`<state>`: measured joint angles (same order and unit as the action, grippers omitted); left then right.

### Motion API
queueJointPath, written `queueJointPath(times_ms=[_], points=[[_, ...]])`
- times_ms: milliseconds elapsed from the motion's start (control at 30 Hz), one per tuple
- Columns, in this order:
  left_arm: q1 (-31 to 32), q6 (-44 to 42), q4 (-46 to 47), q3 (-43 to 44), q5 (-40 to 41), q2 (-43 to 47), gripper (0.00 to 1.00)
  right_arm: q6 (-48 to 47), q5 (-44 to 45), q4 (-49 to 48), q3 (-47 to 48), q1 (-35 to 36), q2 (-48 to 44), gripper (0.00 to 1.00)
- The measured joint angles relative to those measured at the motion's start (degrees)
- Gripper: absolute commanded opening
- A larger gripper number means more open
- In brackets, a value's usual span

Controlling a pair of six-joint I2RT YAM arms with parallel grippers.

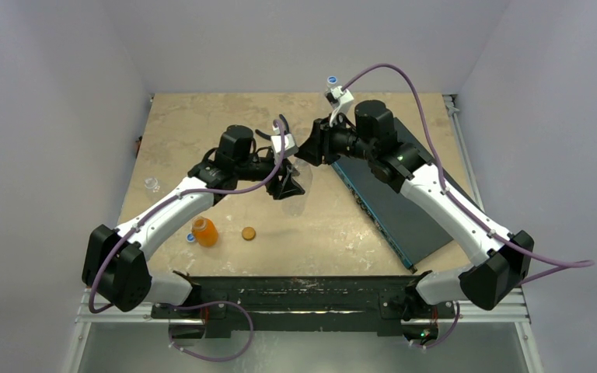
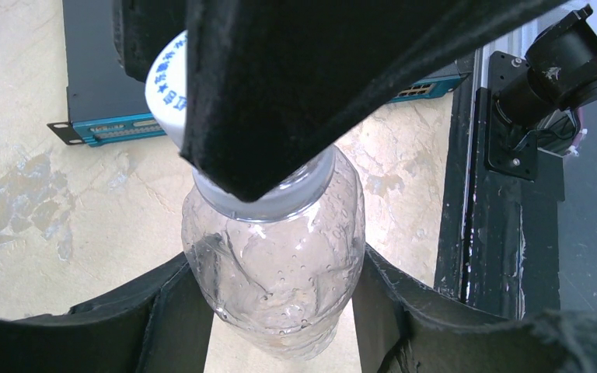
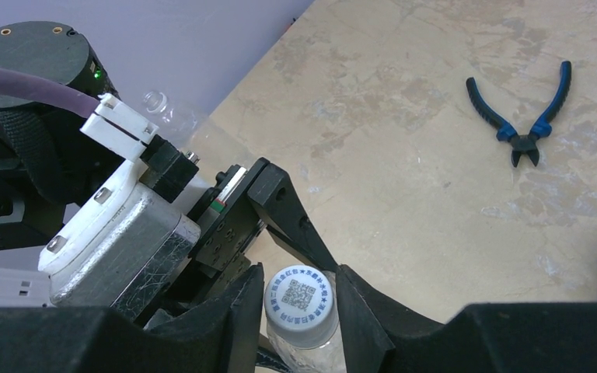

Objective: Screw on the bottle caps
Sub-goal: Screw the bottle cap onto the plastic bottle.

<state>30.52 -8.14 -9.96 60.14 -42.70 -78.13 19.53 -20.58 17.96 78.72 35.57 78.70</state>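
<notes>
My left gripper [image 1: 289, 185] is shut on the body of a clear bottle [image 1: 296, 194] and holds it above the table; the bottle sits between its fingers in the left wrist view [image 2: 276, 264]. A whitish cap with blue print [image 3: 301, 299] sits on the bottle's neck. My right gripper [image 3: 299, 291] is closing around this cap, one finger on each side. The cap's edge also shows in the left wrist view [image 2: 163, 89]. A squat orange bottle [image 1: 205, 231] stands at the front left with a blue cap [image 1: 190, 238] beside it. A flat orange-brown cap [image 1: 249, 232] lies to its right.
A second clear bottle [image 1: 151, 185] stands at the table's left edge. A dark network switch with a blue front [image 1: 392, 194] lies on the right under my right arm. Blue-handled pliers [image 3: 525, 116] lie on the table beyond the bottle.
</notes>
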Motion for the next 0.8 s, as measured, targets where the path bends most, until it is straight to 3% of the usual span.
queueJointPath(times_ms=[333,800], points=[[-0.1,1.7,0.4,0.0,-0.3,0.0,0.00,0.2,0.0,-1.2,-0.6,0.0,0.0,0.25],[-0.8,12.0,4.0,0.0,-8.2,-0.6,0.00,-7.0,-0.6,-8.5,-6.2,1.0,-4.7,0.24]])
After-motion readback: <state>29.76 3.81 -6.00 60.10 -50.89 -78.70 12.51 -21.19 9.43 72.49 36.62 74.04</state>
